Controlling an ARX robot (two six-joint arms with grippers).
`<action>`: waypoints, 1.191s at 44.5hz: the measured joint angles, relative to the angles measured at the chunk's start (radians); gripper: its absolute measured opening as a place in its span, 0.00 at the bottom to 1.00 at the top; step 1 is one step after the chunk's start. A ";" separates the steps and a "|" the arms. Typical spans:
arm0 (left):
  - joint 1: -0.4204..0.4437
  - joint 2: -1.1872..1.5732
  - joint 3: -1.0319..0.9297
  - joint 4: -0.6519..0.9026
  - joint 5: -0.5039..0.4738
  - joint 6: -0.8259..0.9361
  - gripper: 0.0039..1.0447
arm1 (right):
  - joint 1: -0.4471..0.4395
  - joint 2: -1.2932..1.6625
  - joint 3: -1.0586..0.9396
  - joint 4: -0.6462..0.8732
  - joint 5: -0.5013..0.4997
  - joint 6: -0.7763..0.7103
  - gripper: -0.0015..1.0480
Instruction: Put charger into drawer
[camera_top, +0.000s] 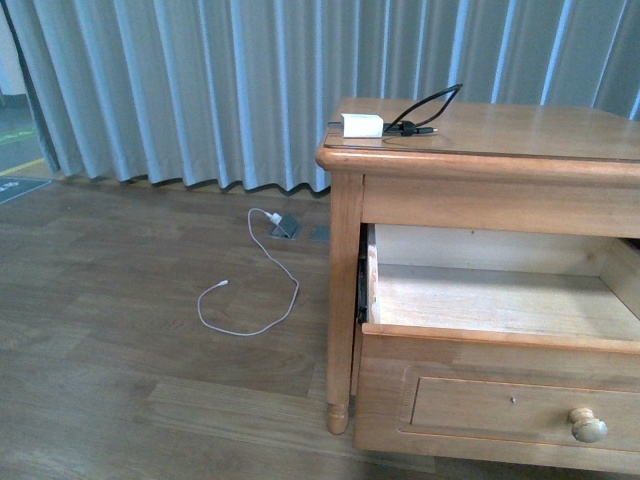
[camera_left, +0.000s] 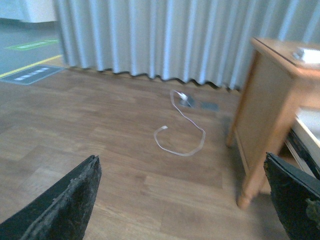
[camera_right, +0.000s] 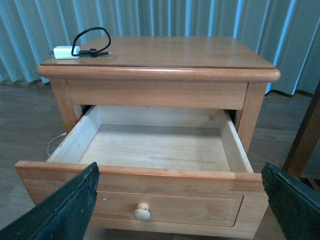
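Your left claw (camera_left: 180, 160) gapes empty, so grip the charger (camera_top: 361, 125), upper centre, by its block, not its cable (camera_top: 404, 127).

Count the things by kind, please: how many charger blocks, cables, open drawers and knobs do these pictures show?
Small white rectangular charger block: 1
Cables: 2, the thin black looping cable and the long thin white cable on the floor
Open light-brown wooden drawer: 1
Round pale knob: 1
Total: 5
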 joint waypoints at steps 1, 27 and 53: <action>-0.024 0.013 0.000 0.023 -0.069 -0.018 0.94 | 0.000 0.000 0.000 0.000 0.000 0.000 0.92; -0.104 1.099 0.586 0.399 0.200 0.159 0.94 | 0.000 0.000 0.000 0.000 0.000 0.000 0.92; -0.190 1.923 1.364 0.574 0.305 0.193 0.94 | 0.000 0.000 0.000 0.000 0.000 0.000 0.92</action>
